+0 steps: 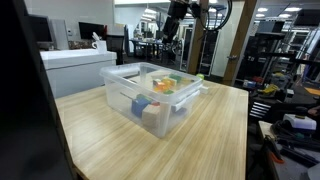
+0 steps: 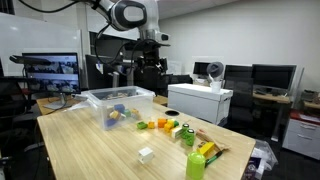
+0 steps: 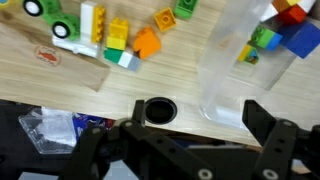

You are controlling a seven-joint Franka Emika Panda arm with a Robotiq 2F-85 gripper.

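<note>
Jaws apart and empty: lower them squarely over the orange block (image 3: 147,42), keeping clear of the bin (image 3: 224,72) wall.

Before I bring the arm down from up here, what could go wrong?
1. The open fingers are spread wide, and the wall of the clear plastic bin sits under one of them in the wrist view; a straight descent may clip it.
2. The small coloured toy blocks lie packed together; wide fingers would likely knock neighbours.
3. A round hole in the wooden tabletop lies close; a nudged block might drop in.
</note>
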